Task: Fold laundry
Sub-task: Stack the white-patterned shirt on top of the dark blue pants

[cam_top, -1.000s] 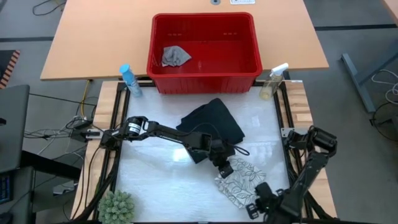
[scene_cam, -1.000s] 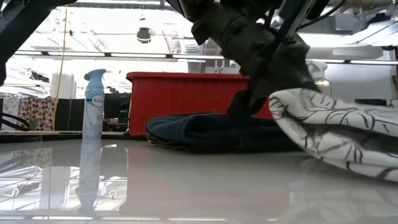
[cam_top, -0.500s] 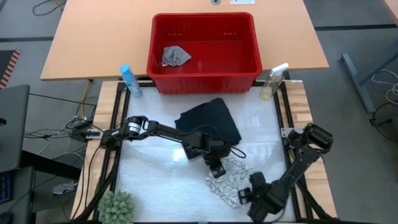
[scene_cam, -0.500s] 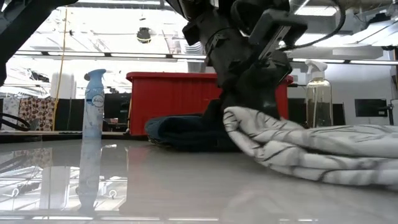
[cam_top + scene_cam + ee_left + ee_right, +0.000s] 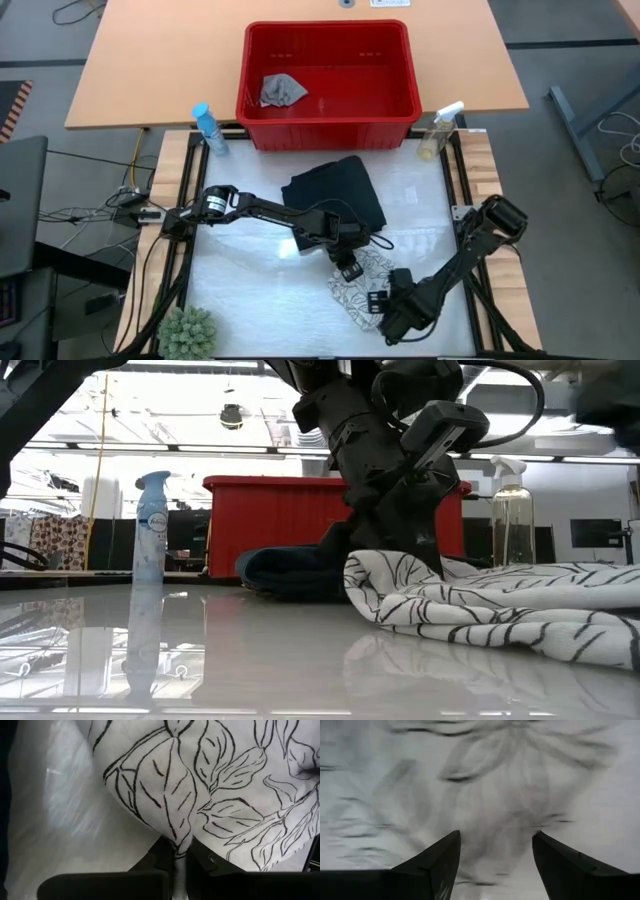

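Grippers at the leaf-print cloth (image 5: 360, 290).
Left gripper (image 5: 350, 272) pinches its 11 o'clock edge; right gripper (image 5: 377, 303) spread wide above it, on the white worktop (image 5: 240, 290).

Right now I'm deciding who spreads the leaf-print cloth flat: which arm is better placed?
Probably the left. Its tool is already shut on the leaf-print cloth at its edge beside the jeans. The right tool stands open over the cloth, gripping nothing.

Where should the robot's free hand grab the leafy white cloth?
Probably a loose outer edge of the leaf-print cloth, on the side away from the left gripper, which is shut on a pinch of it near the dark jeans. The cloth lies crumpled and flat, so the open right gripper, right over it, should come down from above.
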Controlling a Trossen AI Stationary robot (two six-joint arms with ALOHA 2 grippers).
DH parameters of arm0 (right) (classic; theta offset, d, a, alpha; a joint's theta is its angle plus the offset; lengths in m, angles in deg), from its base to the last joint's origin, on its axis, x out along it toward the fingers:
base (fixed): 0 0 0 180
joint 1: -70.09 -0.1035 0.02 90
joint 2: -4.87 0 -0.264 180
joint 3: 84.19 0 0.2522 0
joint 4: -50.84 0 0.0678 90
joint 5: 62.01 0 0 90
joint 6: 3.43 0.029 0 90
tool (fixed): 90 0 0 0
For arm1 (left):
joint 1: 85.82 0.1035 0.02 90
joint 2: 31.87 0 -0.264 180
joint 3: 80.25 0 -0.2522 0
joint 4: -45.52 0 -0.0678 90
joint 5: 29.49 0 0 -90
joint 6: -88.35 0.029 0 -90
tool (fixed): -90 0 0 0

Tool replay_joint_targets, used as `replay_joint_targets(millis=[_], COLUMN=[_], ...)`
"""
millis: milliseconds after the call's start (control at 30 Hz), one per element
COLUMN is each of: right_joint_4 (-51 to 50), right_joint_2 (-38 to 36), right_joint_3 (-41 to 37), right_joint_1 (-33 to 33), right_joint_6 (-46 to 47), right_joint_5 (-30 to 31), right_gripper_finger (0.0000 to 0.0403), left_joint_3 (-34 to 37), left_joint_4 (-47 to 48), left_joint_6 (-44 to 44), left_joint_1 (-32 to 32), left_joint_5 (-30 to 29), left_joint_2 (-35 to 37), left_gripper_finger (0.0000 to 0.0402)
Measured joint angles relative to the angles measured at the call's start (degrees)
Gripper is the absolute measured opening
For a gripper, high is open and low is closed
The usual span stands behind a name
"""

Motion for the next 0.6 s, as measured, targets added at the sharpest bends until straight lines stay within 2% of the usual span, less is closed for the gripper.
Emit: replay_joint_targets(millis=[100,233,467,600], right_joint_4=[-4.25,-3.59,-3.49,2.60], right_joint_2=[-1.10,-4.21,-0.59,0.78], right_joint_3=[-0.10,0.35,-0.23,-0.17], right_joint_1=[-1.69,-3.69,-3.69,-2.78], right_joint_6=[0.07,0.23,0.08,0.06], right_joint_5=[-2.70,-3.19,-3.36,-2.86], right_gripper_finger=[0.0270,0.0270,0.0269,0.0269], left_joint_3=[0.00,0.00,-0.02,-0.02], left_joint_4=[0.02,0.43,1.58,1.93], left_joint_6=[0.00,-2.74,-6.46,-9.39], left_joint_1=[0.00,0.00,-0.26,-0.26], left_joint_5=[-0.06,-0.12,2.32,2.50], left_joint_2=[0.00,0.00,0.00,0.00], left_gripper_finger=[0.0007,0.0007,0.0007,0.0007])
